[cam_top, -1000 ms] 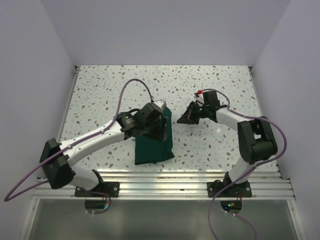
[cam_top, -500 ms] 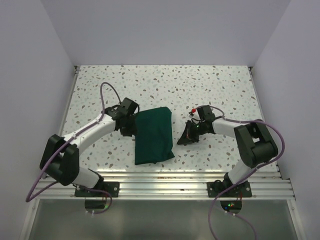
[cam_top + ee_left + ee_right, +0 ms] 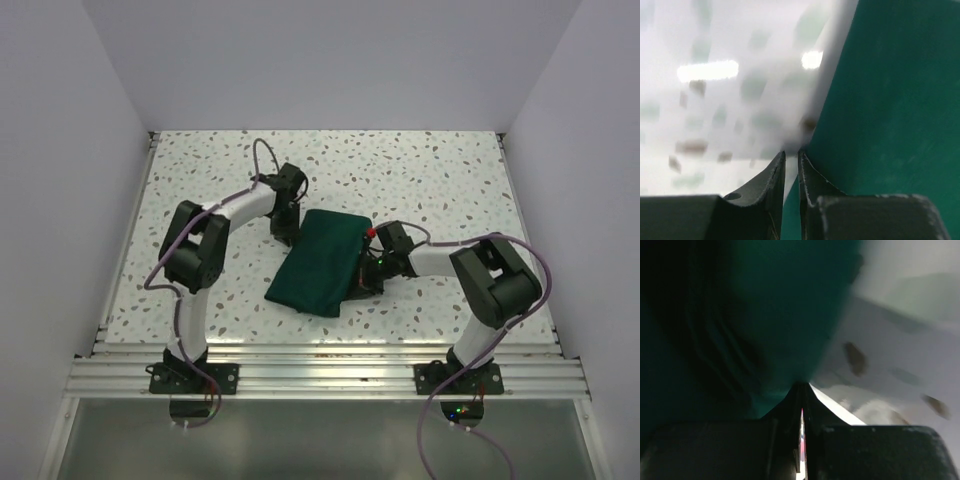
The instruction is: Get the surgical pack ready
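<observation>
**Top, left-wrist and right-wrist views.** The surgical pack [image 3: 320, 262] lies at mid-table as a compact folded bundle, nearer the arm bases than the far wall.

*Change.* Half a second earlier the bundle's long sides ran straight toward the near edge. It now sits askew, with its far end swung toward the right arm. The left pincer [image 3: 284, 224] is still at the bundle's left flank. The right pincer [image 3: 360, 278], previously apart from the bundle, now touches its right edge. The pack has probably been nudged or tugged, not unfolded, so preparation appears to be at an early stage.

*Pincers.* The left fingers [image 3: 771, 182] stand nearly together with only a thin slit between them, their tips at the cloth's border. Whether a fold is caught there cannot be told. The right pincer is fully closed and empty, its tips pressed against the bundle's side.

*Materials.* The cloth is dark green, matte and finely woven, with soft rounded edges where the layers fold. The table [image 3: 440, 170] is a hard, pale speckled slab that reflects the lamps.
</observation>
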Action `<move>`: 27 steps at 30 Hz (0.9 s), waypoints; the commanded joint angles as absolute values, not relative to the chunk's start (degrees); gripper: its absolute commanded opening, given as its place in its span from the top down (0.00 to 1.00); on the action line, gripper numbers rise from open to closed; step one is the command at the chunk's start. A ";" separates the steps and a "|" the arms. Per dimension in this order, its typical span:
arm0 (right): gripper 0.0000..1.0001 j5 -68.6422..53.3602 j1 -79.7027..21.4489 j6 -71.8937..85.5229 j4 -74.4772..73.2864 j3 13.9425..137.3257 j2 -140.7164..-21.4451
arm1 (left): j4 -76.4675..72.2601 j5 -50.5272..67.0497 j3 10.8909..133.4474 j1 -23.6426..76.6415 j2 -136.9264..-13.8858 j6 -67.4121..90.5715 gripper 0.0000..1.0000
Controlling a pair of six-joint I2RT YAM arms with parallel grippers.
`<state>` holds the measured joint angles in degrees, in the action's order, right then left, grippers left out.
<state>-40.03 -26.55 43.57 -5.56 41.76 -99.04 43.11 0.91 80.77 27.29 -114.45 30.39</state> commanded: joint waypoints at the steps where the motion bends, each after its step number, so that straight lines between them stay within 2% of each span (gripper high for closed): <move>1: 1.00 -41.57 -29.61 49.12 1.91 42.97 -99.75 | 43.84 4.38 95.15 27.16 -122.32 24.62 0.81; 4: 1.00 -42.01 -30.67 53.08 5.45 42.72 -98.88 | 48.84 4.66 107.37 26.81 -129.01 23.47 0.81; 6: 1.00 -41.14 -30.50 51.60 1.70 43.67 -97.13 | 51.05 3.34 112.91 25.32 -130.96 23.81 0.80; 8: 1.00 -39.82 -30.06 48.62 -1.56 43.86 -95.46 | 52.64 1.25 112.94 23.39 -128.87 24.26 0.71; 13: 0.98 -39.10 -23.67 44.74 -8.87 38.77 -87.82 | 50.99 2.45 105.22 21.27 -117.79 22.50 0.53; 17: 0.81 -39.73 -18.55 38.17 -15.71 37.44 -82.46 | 45.19 12.55 92.24 25.11 -103.76 23.29 0.47; 21: 0.71 -37.36 -16.88 37.00 -20.31 40.33 -77.61 | 42.63 11.87 86.50 33.91 -96.78 26.88 0.46; 25: 0.74 -39.10 -13.99 37.18 -17.67 45.43 -79.09 | 31.93 15.55 78.24 39.63 -92.82 32.25 0.51; 27: 0.83 -40.33 -12.66 38.58 -14.96 48.15 -81.47 | 27.18 18.19 73.93 41.30 -92.20 34.35 0.55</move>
<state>-38.68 -14.66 38.79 -18.02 43.07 -79.88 35.86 14.06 79.37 41.28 -92.01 29.39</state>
